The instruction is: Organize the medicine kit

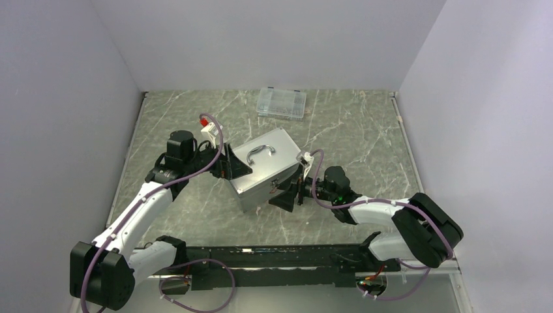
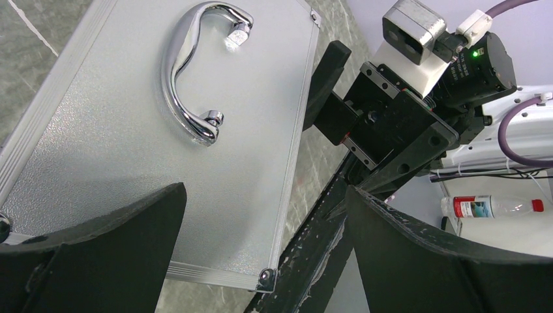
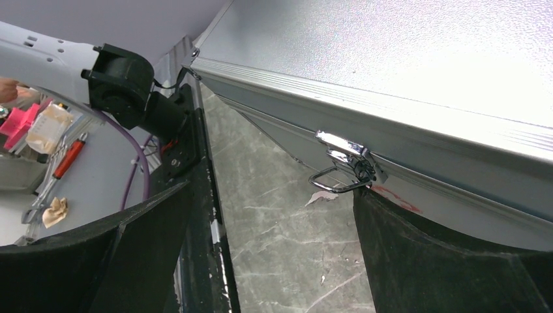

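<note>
Case (image 1: pixel 264 168) is sitting closed at the middle of the top view, flanked by both arms. Right gripper (image 3: pixel 270 251), spread wide, is being held at the front latch (image 3: pixel 344 171), likely to work it; left gripper (image 2: pixel 264 244), also spread, is being held at the opposite side, probably for bracing.

No text or label can be read anywhere.

Both arms are reaching forward toward table centre, wrists angling inward to face each other. Left gripper (image 1: pixel 236 167) is sitting with jaws spread wide, nothing between the fingers. Right gripper (image 1: pixel 285 196) is likewise gaping wide, nothing gripped, fingers pointing left.
</note>
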Robot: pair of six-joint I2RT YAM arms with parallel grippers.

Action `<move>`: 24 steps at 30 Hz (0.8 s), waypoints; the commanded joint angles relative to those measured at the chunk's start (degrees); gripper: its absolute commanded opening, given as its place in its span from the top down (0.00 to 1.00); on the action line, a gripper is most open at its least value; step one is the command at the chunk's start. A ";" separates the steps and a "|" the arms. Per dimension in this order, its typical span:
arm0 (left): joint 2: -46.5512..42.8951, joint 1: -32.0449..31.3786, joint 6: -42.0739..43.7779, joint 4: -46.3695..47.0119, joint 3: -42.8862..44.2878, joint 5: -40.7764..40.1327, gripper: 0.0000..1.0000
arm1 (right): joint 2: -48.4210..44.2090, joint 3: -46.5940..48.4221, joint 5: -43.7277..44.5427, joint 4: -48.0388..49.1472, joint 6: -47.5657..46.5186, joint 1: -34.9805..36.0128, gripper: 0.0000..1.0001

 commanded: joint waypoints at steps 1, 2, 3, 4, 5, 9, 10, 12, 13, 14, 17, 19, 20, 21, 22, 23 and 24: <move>-0.33 -0.20 1.08 1.09 -0.46 0.91 0.01 | -1.14 -0.38 -0.93 3.65 0.64 -0.02 0.05; -0.33 -0.24 1.15 1.01 -0.43 0.82 0.01 | -1.28 -0.50 -0.97 3.94 0.93 -0.02 0.05; -0.33 -0.19 1.21 0.92 -0.37 0.81 0.01 | -1.55 -0.49 -1.01 4.17 1.36 -0.02 0.05; -0.26 -0.22 1.25 0.90 -0.36 0.73 0.01 | -1.76 -0.58 -1.02 4.35 1.73 -0.10 0.05; -0.22 -0.24 1.21 0.88 -0.42 0.71 0.01 | -1.96 -0.57 -1.02 4.48 2.08 -0.06 0.05; -0.25 -0.25 1.08 1.13 -0.40 0.73 0.01 | -2.62 -0.26 -0.99 4.63 3.17 -0.01 0.05; -0.25 -0.24 1.08 1.09 -0.36 0.77 0.01 | -2.68 -0.33 -0.87 4.96 3.52 -0.01 0.05; -0.29 -0.21 1.13 1.10 -0.43 0.80 0.01 | -2.54 -0.35 -0.91 5.86 4.30 0.06 0.05; -0.31 -0.25 1.16 1.09 -0.47 0.81 0.01 | -2.38 -0.35 -0.87 6.42 4.61 0.13 0.05; -0.33 -0.25 1.15 1.07 -0.50 0.85 0.01 | -2.21 -0.26 -0.77 6.59 4.72 0.20 0.05; -0.33 -0.25 1.17 1.06 -0.47 0.75 0.01 | -1.54 0.17 -0.40 6.29 4.83 0.53 0.05; -0.42 -0.25 1.25 0.93 -0.41 0.71 0.01 | -1.05 0.34 -0.16 6.62 5.08 0.74 0.05; -0.36 -0.23 1.33 0.91 -0.38 0.71 0.01 | -0.92 0.43 -0.02 6.93 5.23 0.81 0.05; -0.41 -0.25 1.34 0.91 -0.36 0.70 0.01 | -0.71 0.56 0.26 7.16 5.41 0.89 0.05; -0.42 -0.25 1.34 0.91 -0.36 0.70 0.01 | -0.57 0.65 0.50 7.41 5.64 1.00 0.05; -0.31 -0.22 1.34 0.91 -0.38 0.73 0.01 | -0.50 0.70 0.79 7.79 5.67 1.17 0.06; -0.39 -0.25 1.34 0.91 -0.43 0.74 0.01 | -0.59 0.70 1.21 7.97 5.88 1.35 0.06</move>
